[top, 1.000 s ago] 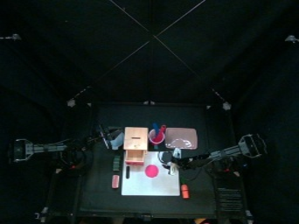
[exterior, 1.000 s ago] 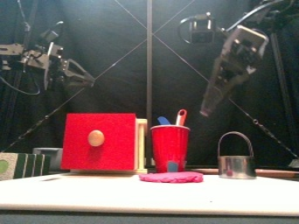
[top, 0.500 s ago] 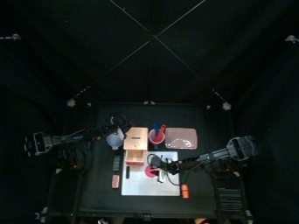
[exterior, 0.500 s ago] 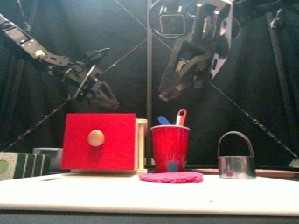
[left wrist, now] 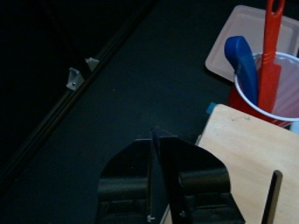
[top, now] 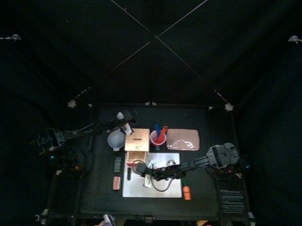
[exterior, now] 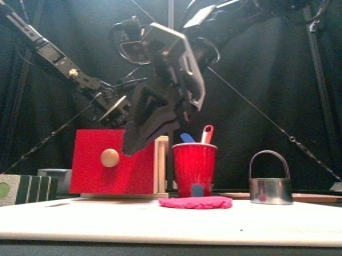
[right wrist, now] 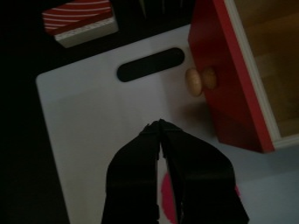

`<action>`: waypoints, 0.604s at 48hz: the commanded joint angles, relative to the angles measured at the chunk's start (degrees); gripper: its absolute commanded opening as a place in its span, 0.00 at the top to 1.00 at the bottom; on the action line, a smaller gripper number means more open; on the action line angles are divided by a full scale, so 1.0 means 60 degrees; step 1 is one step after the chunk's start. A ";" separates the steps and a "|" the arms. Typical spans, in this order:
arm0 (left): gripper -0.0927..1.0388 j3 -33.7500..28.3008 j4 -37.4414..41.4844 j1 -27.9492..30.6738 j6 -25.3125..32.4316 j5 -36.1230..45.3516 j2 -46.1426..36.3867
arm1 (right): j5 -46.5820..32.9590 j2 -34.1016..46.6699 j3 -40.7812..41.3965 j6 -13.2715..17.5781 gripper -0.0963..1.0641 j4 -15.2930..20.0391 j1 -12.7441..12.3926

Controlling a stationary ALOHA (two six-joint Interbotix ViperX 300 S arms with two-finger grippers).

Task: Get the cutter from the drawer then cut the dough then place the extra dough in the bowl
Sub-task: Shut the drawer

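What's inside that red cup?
A blue toy knife and a red toy knife stand in the red cup, tops poking out. Their lower parts, and anything else inside, are hidden by its wall.

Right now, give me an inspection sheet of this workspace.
Surface: black table, white cutting board at front.
Job's things: pink dough flat on board; cutter upright right of it; wooden box, red drawer pulled open; bowl left of box.
Clutter: red cup holding knives; pink tray; sushi roll; orange toy.
Grippers: left gripper raised near box, fingers shut; right gripper over board by drawer knob, fingers shut.
Cables: dark cable from right arm loops over board.
Surroundings: black curtains.
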 commanded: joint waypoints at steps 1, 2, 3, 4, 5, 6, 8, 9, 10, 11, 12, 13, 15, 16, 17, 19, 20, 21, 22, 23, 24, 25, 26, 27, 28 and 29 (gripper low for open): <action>0.58 -0.0439 0.0322 0.0044 -0.0015 0.0015 0.0073 | 0.0454 0.0015 -0.0762 -0.0015 0.59 -0.0103 0.0000; 0.60 -0.0469 0.0425 0.0059 -0.0015 0.0044 0.0117 | 0.0454 0.0059 -0.0850 -0.0015 0.59 -0.0117 -0.0015; 0.61 -0.0498 0.0483 0.0059 -0.0015 0.0073 0.0146 | 0.0454 0.0103 -0.0923 -0.0015 0.59 -0.0117 -0.0015; 0.61 -0.0498 0.0513 0.0059 -0.0015 0.0073 0.0161 | 0.0425 0.0146 -0.0996 -0.0015 0.59 -0.0132 0.0000; 0.62 -0.0527 0.0571 0.0088 -0.0015 0.0103 0.0190 | 0.0425 0.0190 -0.1055 -0.0015 0.59 -0.0146 -0.0015; 0.62 -0.0557 0.0615 0.0088 -0.0015 0.0132 0.0205 | 0.0425 0.0220 -0.1128 -0.0015 0.59 -0.0161 -0.0015; 0.62 -0.0586 0.0718 0.0103 -0.0015 0.0190 0.0264 | 0.0425 0.0337 -0.1260 -0.0015 0.59 -0.0176 -0.0015; 0.62 -0.0615 0.0762 0.0117 -0.0015 0.0234 0.0293 | 0.0425 0.0381 -0.1289 -0.0015 0.59 -0.0176 -0.0015; 0.62 -0.0630 0.0806 0.0117 -0.0015 0.0293 0.0322 | 0.0425 0.0410 -0.1318 -0.0015 0.59 -0.0176 -0.0029; 0.62 -0.0645 0.0864 0.0117 -0.0015 0.0352 0.0366 | 0.0425 0.0454 -0.1348 -0.0029 0.59 -0.0205 -0.0029; 0.62 -0.0688 0.0937 0.0132 -0.0015 0.0454 0.0425 | 0.0425 0.0483 -0.1392 -0.0015 0.59 -0.0205 -0.0029; 0.62 -0.0718 0.0981 0.0117 0.0000 0.0527 0.0469 | 0.0425 0.0513 -0.1421 -0.0015 0.59 -0.0220 -0.0059; 0.62 -0.0776 0.1084 0.0117 0.0000 0.0659 0.0557 | 0.0425 0.0586 -0.1479 -0.0029 0.59 -0.0234 -0.0103; 0.62 -0.0806 0.1113 0.0117 -0.0015 0.0732 0.0586 | 0.0425 0.0615 -0.1523 -0.0029 0.59 -0.0249 -0.0117; 0.62 -0.0835 0.1157 0.0117 -0.0015 0.0791 0.0645 | 0.0425 0.0659 -0.1553 -0.0029 0.59 -0.0278 -0.0132; 0.62 -0.0894 0.1216 0.0117 0.0000 0.0894 0.0747 | 0.0425 0.0732 -0.1611 -0.0029 0.59 -0.0322 -0.0190; 0.62 -0.0923 0.1260 0.0117 0.0000 0.0952 0.0791 | 0.0454 0.0747 -0.1641 -0.0029 0.59 -0.0337 -0.0205; 0.62 -0.0967 0.1274 0.0117 0.0000 0.0981 0.0835 | 0.0469 0.0776 -0.1655 -0.0029 0.59 -0.0366 -0.0220; 0.62 -0.0996 0.1289 0.0117 0.0000 0.1011 0.0864 | 0.0498 0.0820 -0.1670 -0.0029 0.59 -0.0410 -0.0264; 0.62 -0.1040 0.1304 0.0117 -0.0015 0.1040 0.0908 | 0.0513 0.0835 -0.1685 -0.0015 0.59 -0.0425 -0.0278; 0.62 -0.1069 0.1318 0.0103 0.0000 0.1069 0.0952 | 0.0527 0.0850 -0.1670 -0.0029 0.59 -0.0454 -0.0308; 0.62 -0.1099 0.1318 0.0103 0.0000 0.1113 0.0981 | 0.0527 0.0879 -0.1685 -0.0015 0.59 -0.0454 -0.0337; 0.62 -0.1143 0.1318 0.0103 0.0000 0.1143 0.1025 | 0.0527 0.0894 -0.1685 -0.0029 0.59 -0.0469 -0.0337; 0.62 -0.1172 0.1333 0.0103 0.0000 0.1157 0.1040 | 0.0527 0.0908 -0.1685 -0.0029 0.59 -0.0469 -0.0352; 0.62 -0.1230 0.1333 0.0088 0.0000 0.1187 0.1099 | 0.0527 0.0923 -0.1685 -0.0015 0.59 -0.0469 -0.0381; 0.62 -0.1245 0.1333 0.0088 0.0000 0.1201 0.1099 | 0.0542 0.0923 -0.1670 -0.0029 0.59 -0.0483 -0.0410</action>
